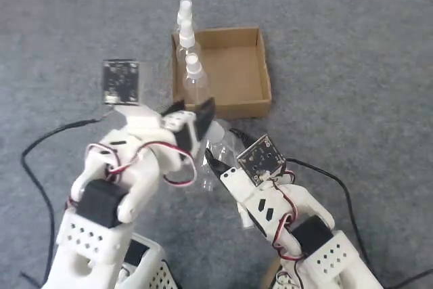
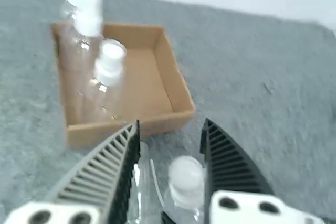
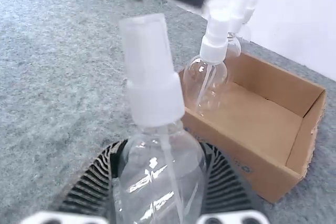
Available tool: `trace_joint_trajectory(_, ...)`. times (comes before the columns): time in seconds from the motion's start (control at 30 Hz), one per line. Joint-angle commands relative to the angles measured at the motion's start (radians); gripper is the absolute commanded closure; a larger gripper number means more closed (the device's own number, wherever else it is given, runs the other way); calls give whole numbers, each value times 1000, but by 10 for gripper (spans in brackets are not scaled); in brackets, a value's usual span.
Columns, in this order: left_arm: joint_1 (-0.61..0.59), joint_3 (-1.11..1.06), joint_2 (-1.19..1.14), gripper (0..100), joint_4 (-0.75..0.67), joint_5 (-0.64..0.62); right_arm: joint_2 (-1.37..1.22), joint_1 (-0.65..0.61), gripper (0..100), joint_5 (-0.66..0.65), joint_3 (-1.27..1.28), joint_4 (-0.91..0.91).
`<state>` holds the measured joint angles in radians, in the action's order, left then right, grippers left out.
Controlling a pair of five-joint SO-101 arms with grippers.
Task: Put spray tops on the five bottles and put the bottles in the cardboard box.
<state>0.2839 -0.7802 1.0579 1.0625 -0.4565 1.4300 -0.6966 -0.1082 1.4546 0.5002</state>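
My right gripper [image 3: 160,174] is shut on a clear bottle [image 3: 157,182] held upright in front of the cardboard box [image 1: 237,65]. A white spray top [image 3: 151,77] sits on the bottle's neck, its tube running down inside. My left gripper [image 1: 191,114] is open just above that spray top [image 2: 185,178], one finger on either side, not touching it. Three bottles with spray tops [image 1: 193,72] stand in a row along the box's left wall, and the nearest of these bottles [image 3: 210,72] also shows in the right wrist view.
Grey carpet covers the table around the box. The right half of the box floor [image 2: 147,87] is bare. Black cables [image 1: 37,167] trail beside both arm bases near the front edge.
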Motion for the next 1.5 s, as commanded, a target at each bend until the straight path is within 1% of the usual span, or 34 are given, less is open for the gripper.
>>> trace_joint_trajectory(0.0,-60,76,29,827,-3,3,22,12,992,-12,-20,-2)
trace_joint_trajectory(0.27,-147,71,29,827,-3,2,27,12,992,-14,-20,2)
trace_joint_trajectory(0.43,-213,70,29,827,-5,-68,27,12,992,-14,-25,4)
trace_joint_trajectory(0.6,-262,68,28,827,-5,-103,28,12,992,-14,-32,-5)
trace_joint_trajectory(0.67,-262,62,25,827,-6,-101,28,7,992,-14,-46,2)
trace_joint_trajectory(0.73,-256,33,26,827,-37,-101,28,4,992,-14,-57,2)
trace_joint_trajectory(0.93,-255,-122,26,827,-232,-98,28,2,992,-14,-84,2)
trace_joint_trajectory(1.03,-252,-163,26,827,-281,-98,28,1,992,-14,-94,4)
trace_joint_trajectory(1.13,-235,-182,26,827,-295,-87,28,-7,992,-14,-95,4)
trace_joint_trajectory(1.23,-187,-197,25,827,-295,-37,28,-36,992,-15,-95,4)
trace_joint_trajectory(1.47,-106,-222,18,827,-290,-34,28,-44,992,-15,-95,18)
